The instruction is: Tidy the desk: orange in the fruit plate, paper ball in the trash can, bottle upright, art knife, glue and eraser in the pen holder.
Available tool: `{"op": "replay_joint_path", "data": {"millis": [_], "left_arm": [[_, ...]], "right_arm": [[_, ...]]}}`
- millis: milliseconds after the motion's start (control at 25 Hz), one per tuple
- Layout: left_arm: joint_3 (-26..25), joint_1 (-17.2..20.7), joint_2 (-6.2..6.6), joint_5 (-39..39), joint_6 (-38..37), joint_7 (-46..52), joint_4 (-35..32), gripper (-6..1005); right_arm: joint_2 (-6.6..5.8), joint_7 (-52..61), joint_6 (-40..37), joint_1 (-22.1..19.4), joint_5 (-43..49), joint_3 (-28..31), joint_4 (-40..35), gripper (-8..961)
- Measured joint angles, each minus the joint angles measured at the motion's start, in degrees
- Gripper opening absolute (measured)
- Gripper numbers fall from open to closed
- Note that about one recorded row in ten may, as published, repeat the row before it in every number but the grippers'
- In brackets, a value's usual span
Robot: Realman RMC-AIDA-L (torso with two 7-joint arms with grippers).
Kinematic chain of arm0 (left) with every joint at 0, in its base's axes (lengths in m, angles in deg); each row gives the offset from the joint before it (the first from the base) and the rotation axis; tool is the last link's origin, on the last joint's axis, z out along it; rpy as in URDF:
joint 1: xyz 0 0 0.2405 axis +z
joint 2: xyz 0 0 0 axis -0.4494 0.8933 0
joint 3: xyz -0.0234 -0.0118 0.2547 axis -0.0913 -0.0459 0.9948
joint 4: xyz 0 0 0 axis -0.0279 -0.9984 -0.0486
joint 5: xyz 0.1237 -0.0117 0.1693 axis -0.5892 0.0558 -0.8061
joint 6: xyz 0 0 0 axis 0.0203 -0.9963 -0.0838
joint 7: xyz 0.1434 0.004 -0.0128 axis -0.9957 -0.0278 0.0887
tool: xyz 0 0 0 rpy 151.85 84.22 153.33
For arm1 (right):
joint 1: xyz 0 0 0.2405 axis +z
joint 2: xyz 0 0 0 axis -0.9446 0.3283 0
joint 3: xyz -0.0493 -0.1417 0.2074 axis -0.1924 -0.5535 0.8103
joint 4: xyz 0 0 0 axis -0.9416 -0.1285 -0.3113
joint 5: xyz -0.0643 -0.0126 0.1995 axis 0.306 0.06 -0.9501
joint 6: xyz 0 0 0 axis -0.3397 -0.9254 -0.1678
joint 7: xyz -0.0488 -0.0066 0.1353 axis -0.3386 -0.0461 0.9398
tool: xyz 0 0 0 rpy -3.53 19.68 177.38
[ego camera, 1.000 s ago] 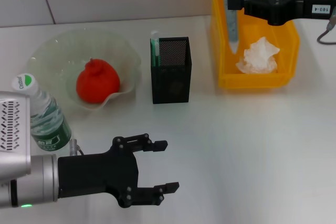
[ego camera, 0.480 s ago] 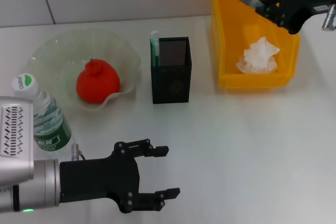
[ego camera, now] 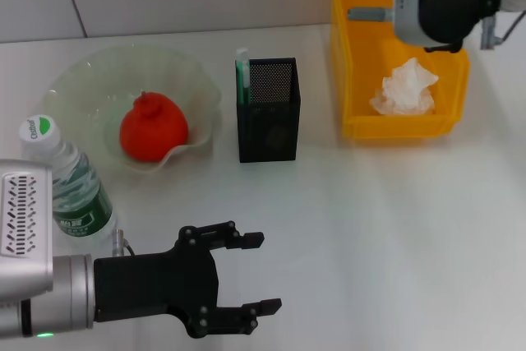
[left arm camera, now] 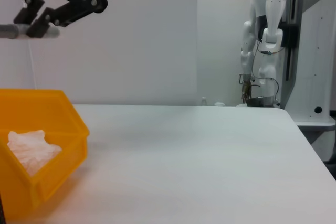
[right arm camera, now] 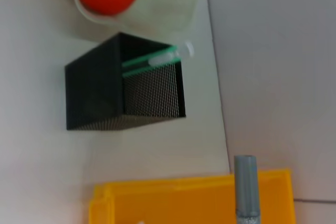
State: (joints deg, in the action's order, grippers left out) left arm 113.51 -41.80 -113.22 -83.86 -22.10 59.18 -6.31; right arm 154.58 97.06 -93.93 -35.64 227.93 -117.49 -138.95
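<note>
Desk (ego camera: pixel 394 236) surface, white and wide, carries everything in the scene. At its far right stands the yellow trash bin (ego camera: pixel 355 80), and the paper ball (ego camera: pixel 404 88) already lies inside it, so that step looks done. At the far left the translucent fruit plate (ego camera: pixel 82 80) holds the orange (ego camera: pixel 153 127), another step that appears finished. Near the left edge the water bottle (ego camera: pixel 66 182) stands upright with its cap on top. Between plate and bin sits the black mesh pen holder (ego camera: pixel 269 108), and a green-and-white stick, probably the glue (ego camera: pixel 242 71), stands in its left corner, placed upright so it fits the narrow opening.

Above the bin, the right gripper (ego camera: pixel 394 16) hangs high, wrist turned so its body faces the head camera. It is clamped on a grey bar, most likely the art knife (ego camera: pixel 367 15), which sticks out level toward the left; the left wrist view shows the jaws pinching it near one end (left arm camera: pixel 37 27). Carried this way, the knife probably needs tipping upright before it can drop into the holder.

Nearest the robot, the left gripper (ego camera: pixel 251 273) rests low over the desk, forearm level and pointing right, jaws spread wide apart and holding nothing. It looks parked. No eraser can be made out.
</note>
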Motion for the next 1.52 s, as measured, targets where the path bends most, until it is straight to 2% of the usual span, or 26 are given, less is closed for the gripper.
{"op": "replay_joint_path", "data": {"millis": [160,840,1000,1160,1360,1520], "left_arm": [[0.0,0.03,0.0,0.34,-0.01,-0.67,0.69,773],[0.0,0.37,0.09,0.89,-0.01,-1.07,0.82,773],[0.0,0.44,0.09,0.99,-0.01,-1.13,0.91,772],[0.0,0.38,0.09,1.04,-0.01,-1.16,1.33,772],[0.0,0.14,0.08,1.15,-0.01,-1.17,1.4,772],[0.0,0.04,0.02,1.2,-0.01,-1.16,1.45,772]], "right_arm": [[0.09,-0.32,-0.5,1.65,0.1,-1.12,0.68,110],[0.2,-4.9,-1.49,2.43,0.11,-2.22,2.05,110],[0.65,0.95,4.48,-0.02,-0.2,-2.42,2.52,111],[0.91,7.07,13.48,-5.63,-1.27,-5.5,2.94,111],[1.04,10.24,17.5,-7.93,-1.37,-6.97,2.66,111],[0.98,12.53,19.44,-7.91,-1.06,-6.73,2.96,111]]}}
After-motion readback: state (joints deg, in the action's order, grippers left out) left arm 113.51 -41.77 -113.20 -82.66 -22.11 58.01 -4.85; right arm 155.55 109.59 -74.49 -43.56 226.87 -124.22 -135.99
